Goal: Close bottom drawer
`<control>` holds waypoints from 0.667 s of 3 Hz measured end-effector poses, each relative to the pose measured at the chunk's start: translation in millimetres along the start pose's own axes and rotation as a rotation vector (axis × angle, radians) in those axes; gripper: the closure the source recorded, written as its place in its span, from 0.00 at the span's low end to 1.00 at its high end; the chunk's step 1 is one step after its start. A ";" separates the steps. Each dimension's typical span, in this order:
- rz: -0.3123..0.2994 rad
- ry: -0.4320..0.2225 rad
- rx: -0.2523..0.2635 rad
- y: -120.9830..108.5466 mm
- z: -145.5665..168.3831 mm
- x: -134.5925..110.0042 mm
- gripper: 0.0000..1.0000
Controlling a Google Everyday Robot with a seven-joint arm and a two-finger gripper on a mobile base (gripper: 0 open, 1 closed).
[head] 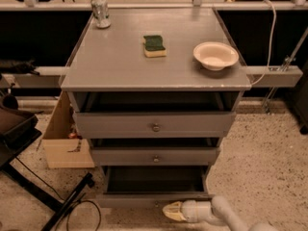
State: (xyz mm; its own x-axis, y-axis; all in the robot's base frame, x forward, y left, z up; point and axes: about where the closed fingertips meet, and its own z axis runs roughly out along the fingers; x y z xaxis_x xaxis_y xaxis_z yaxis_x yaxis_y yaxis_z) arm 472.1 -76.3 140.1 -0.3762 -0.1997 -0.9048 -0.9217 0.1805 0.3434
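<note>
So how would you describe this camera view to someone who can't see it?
A grey three-drawer cabinet stands with its bottom drawer pulled out, and the robot's end effector sits low, close to that drawer's front panel. On top are a can, a green sponge and a white bowl.

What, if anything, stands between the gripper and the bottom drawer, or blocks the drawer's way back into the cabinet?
Nothing visible does. The gripper lies low, just in front of the bottom drawer, right of its middle, with no object between them. Nothing shows inside the open drawer either, though its back is dark.
</note>
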 end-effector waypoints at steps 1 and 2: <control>-0.045 0.018 -0.014 -16.4 12.9 -29.1 1.00; -0.040 0.009 -0.017 -14.8 17.2 -24.6 1.00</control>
State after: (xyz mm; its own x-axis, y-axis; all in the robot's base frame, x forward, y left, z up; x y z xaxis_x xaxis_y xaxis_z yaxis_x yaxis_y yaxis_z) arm 496.6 -57.5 152.9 -0.3400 -0.2150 -0.9155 -0.9373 0.1562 0.3114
